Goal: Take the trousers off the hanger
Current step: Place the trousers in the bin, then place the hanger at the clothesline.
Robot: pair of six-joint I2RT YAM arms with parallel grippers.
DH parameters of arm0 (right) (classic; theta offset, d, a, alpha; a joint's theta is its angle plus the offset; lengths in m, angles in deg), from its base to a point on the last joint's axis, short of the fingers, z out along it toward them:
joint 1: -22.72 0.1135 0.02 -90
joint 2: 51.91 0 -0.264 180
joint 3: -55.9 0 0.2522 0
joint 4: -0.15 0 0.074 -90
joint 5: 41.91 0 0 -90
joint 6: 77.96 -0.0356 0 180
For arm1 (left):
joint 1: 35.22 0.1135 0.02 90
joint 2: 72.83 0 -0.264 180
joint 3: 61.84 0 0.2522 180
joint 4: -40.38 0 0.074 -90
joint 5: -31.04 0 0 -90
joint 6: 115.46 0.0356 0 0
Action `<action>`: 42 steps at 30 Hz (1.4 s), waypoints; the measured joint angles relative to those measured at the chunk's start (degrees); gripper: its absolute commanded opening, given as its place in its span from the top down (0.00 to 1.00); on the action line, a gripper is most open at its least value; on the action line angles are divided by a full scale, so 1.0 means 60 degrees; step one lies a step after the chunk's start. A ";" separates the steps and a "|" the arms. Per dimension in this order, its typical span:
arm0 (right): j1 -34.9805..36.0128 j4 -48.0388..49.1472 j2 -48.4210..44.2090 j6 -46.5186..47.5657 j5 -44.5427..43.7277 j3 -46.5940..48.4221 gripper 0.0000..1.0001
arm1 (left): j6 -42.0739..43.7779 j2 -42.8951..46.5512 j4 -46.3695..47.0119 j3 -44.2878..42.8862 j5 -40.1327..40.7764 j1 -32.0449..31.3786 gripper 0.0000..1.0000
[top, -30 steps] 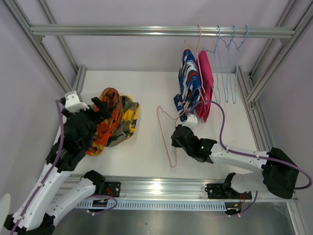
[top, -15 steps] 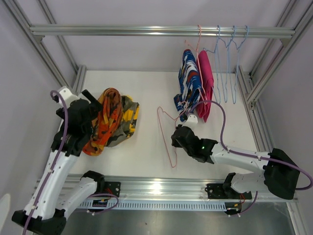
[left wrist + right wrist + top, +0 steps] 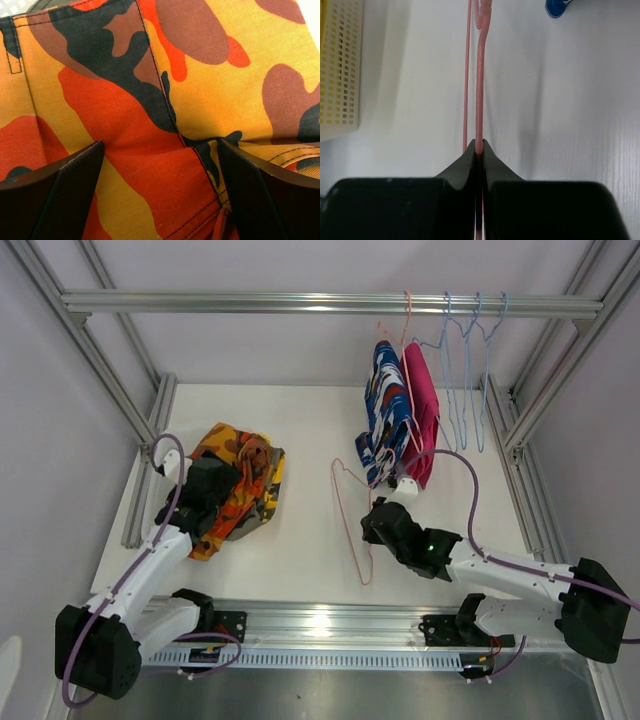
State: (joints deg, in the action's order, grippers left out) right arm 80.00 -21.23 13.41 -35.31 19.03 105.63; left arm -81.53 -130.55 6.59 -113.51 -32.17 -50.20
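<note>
The left gripper (image 3: 160, 145) stood with its jaws spread as wide as they go, holding nothing, pressed down over the orange patterned trousers (image 3: 235, 455) at the left of the table (image 3: 300, 550). Cloth filled the whole gap between its fingers (image 3: 65, 195). Those trousers lay crumpled on top of the olive-yellow camouflage trousers (image 3: 268, 490), the two touching in one heap. The right gripper (image 3: 478, 149) was clamped tight on a bare pink hanger (image 3: 479, 90) (thin wire, nipped right between the tips), which lay near the middle of the table. At the far right, the blue-red-white trousers (image 3: 385, 410) and the magenta trousers (image 3: 422, 420) hung side by side from the rail (image 3: 250, 302), with empty blue hangers (image 3: 465, 380) just to their right.
</note>
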 measured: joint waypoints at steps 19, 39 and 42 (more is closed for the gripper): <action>0.0171 -0.1264 -0.1067 0.1322 0.0022 0.1348 1.00 | 0.0419 0.1486 -0.3362 -0.3625 0.1370 -0.1504 0.01; 0.0747 -0.2951 0.0765 0.5796 0.0204 0.6812 1.00 | 0.4943 0.1974 -0.2251 -0.4874 -0.0244 -0.1534 0.01; 0.0514 -0.3348 0.1559 0.6641 0.0182 0.8914 1.00 | 0.5319 0.2266 -0.1902 -0.4608 -0.0291 -0.1548 0.00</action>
State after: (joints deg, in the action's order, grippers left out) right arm 83.08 -41.32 22.77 4.54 20.13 159.11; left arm -49.62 -116.95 -4.82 -141.16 -33.92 -59.49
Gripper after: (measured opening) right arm 0.030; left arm 0.994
